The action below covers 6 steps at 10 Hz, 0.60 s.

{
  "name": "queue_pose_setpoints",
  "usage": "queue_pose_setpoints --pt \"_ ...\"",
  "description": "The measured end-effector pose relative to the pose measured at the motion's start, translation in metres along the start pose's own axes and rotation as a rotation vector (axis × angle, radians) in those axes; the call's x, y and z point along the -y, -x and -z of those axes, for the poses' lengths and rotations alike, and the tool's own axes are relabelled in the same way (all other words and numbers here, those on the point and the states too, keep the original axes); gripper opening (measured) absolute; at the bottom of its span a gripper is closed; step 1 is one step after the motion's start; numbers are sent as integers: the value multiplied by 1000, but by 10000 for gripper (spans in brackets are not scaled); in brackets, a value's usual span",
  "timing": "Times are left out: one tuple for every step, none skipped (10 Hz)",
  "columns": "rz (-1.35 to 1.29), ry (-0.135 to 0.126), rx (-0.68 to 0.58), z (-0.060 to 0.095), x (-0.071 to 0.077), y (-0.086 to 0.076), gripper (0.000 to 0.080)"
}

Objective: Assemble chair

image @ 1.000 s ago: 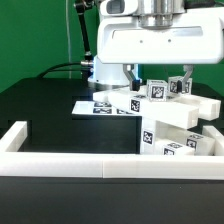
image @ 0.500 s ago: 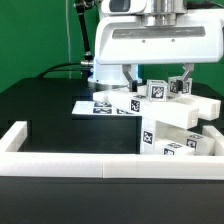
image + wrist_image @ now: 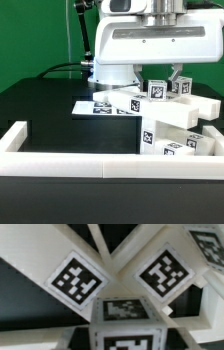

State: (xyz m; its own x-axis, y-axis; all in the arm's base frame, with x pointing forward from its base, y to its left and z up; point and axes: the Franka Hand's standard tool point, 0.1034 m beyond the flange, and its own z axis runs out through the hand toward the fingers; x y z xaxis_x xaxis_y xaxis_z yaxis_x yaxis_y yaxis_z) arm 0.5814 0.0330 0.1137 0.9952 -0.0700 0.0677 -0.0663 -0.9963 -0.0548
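Observation:
The chair stands as a stack of white tagged parts (image 3: 168, 128) at the exterior view's right, just behind the front rail. A long bar (image 3: 196, 110) lies across the top of the stack. Above it a small white tagged block (image 3: 157, 89) sits upright between my fingers. My gripper (image 3: 158, 82) comes straight down from above and is shut on that block. In the wrist view the block (image 3: 124, 309) fills the space between my dark fingers (image 3: 82, 337). Beyond it lie two slanted white parts with diamond-turned tags (image 3: 76, 278).
The marker board (image 3: 92, 104) lies flat on the black table behind the stack, toward the exterior view's left. A white border rail (image 3: 60, 165) runs along the front and turns back at the left (image 3: 16, 133). The arm's white base (image 3: 108, 72) stands behind.
The fingers have drawn in from wide open until they press both sides of the small tagged block. The arm and the stack stay where they were.

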Motion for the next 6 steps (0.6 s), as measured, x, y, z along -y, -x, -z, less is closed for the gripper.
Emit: queue_pose_setpoints --pt "-55 -4 -2 0 0 0 286" --pt "-139 -4 -6 0 0 0 286" --pt "-229 -8 -9 0 0 0 286" --pt "-313 -16 -9 0 -1 0 286" --pt "-420 -25 -11 -1 -2 -1 287" --pt "-500 -26 -10 0 -1 -1 287"
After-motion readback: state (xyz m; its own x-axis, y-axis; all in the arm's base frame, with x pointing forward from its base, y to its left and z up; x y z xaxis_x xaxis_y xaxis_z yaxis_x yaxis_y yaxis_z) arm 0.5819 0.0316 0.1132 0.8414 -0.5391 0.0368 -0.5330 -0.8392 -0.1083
